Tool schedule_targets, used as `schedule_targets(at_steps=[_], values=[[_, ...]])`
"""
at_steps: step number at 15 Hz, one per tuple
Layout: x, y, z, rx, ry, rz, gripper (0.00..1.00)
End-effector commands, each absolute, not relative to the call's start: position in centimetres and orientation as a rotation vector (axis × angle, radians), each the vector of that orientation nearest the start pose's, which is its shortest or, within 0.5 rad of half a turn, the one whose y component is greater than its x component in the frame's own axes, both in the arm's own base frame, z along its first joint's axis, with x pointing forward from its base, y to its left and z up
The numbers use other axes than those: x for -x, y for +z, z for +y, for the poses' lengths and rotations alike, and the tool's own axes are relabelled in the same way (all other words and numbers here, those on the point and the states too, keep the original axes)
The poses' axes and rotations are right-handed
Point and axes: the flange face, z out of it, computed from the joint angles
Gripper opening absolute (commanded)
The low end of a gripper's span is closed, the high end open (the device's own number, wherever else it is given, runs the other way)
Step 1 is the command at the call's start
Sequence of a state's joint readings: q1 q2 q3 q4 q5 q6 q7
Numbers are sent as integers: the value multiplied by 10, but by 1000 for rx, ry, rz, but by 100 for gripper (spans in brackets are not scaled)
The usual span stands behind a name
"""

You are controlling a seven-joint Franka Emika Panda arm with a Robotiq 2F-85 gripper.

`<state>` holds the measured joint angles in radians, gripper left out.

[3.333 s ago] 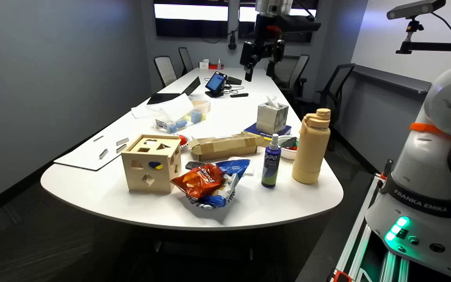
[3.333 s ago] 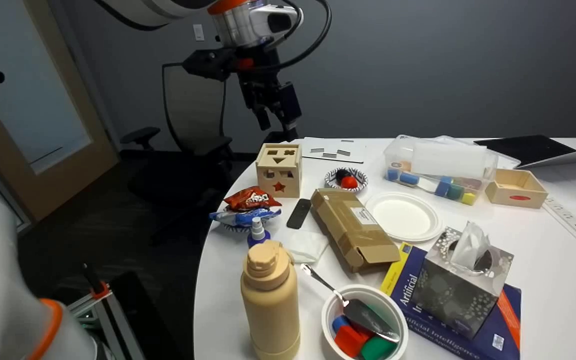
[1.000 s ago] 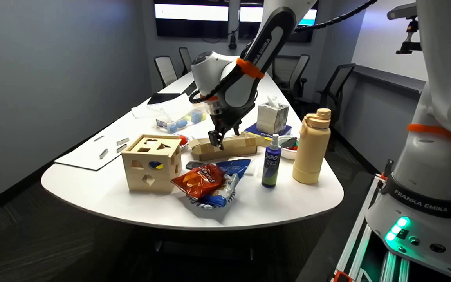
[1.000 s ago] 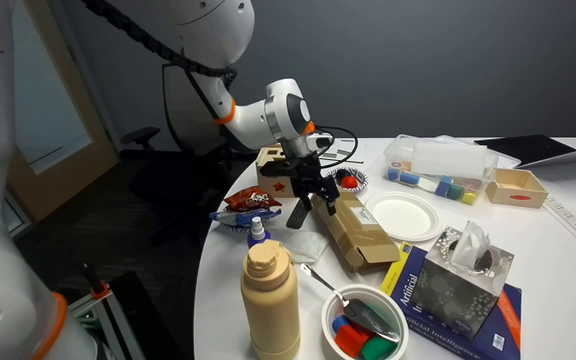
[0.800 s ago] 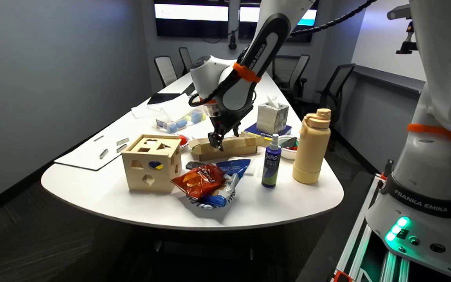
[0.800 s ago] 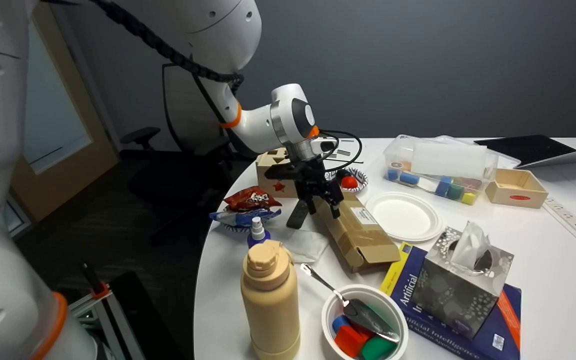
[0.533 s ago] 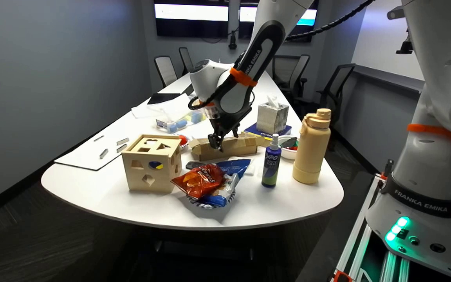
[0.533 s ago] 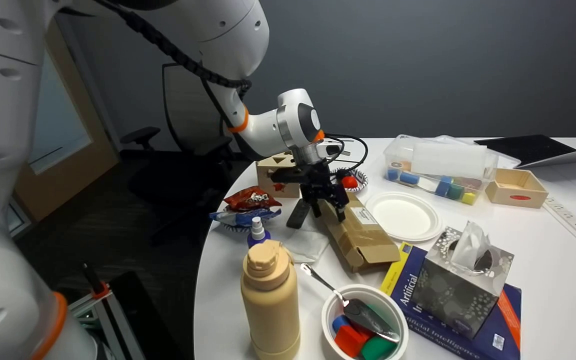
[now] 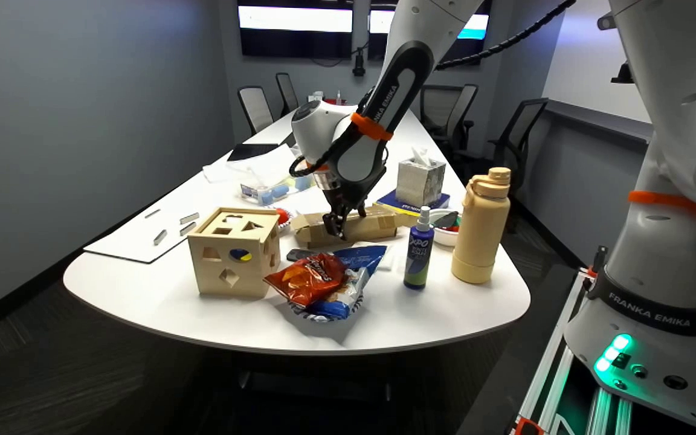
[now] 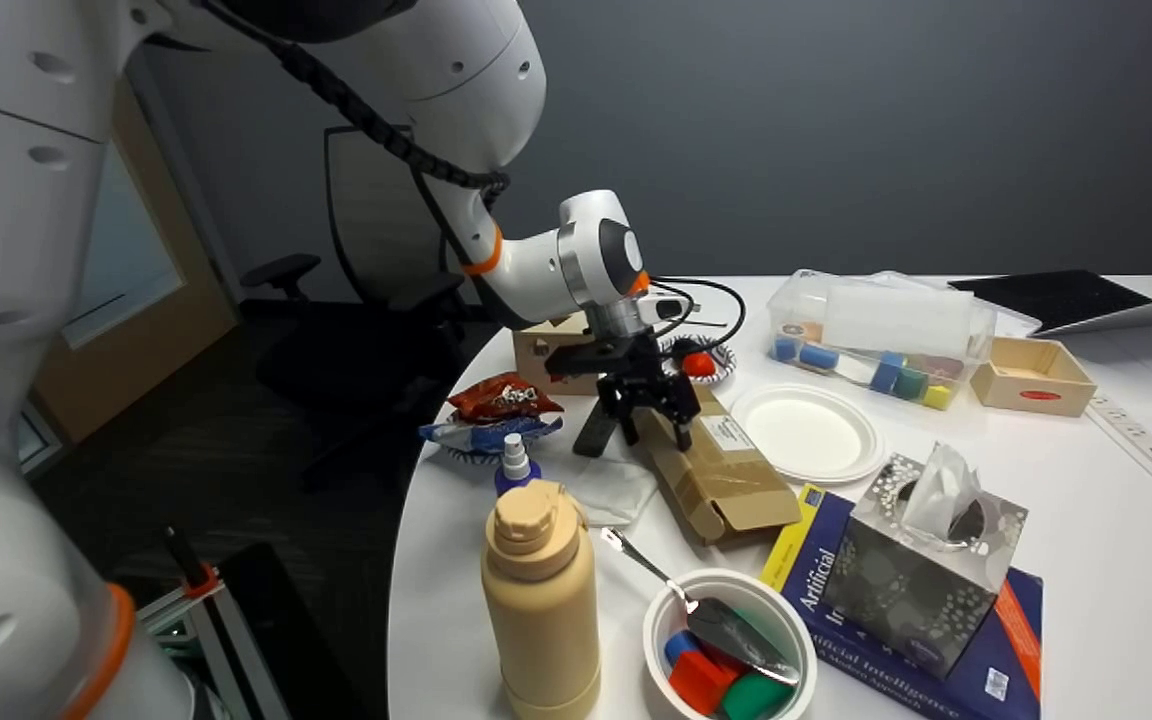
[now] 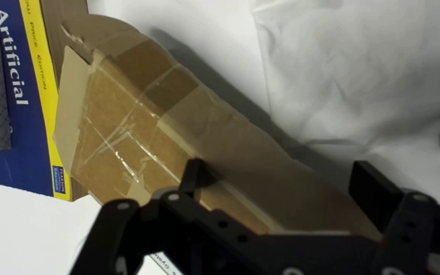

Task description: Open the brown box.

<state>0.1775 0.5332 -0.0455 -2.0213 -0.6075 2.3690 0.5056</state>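
2 jaws of my gripper [image 11: 281, 173] stand wide apart astride 1 long side of the brown box [image 10: 720, 472], positioned on the table [image 9: 142, 290] between plate [image 10: 811, 435] and cloth [image 10: 614, 490].

“FRANKA EMIKA” is printed on the robot base band [image 9: 649, 310], “XPO” on the spray bottle [image 9: 418, 257]. On the book [image 10: 821, 548], “Artificial Intelligence”, “A Modern Approach”, “PRICE EDITION” and “PEARSON Education” can be read. Label [image 10: 726, 432] on the brown box [image 10: 711, 480] can't really be made out tbh.
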Motion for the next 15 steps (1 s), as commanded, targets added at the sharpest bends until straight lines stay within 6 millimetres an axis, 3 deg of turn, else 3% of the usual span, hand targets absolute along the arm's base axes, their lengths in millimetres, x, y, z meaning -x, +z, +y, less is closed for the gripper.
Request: schedule_targets(at_steps=[1,15], values=[[-577,173,71,3576,89,-378,100],[-578,168,72,3526,27,-624,100]])
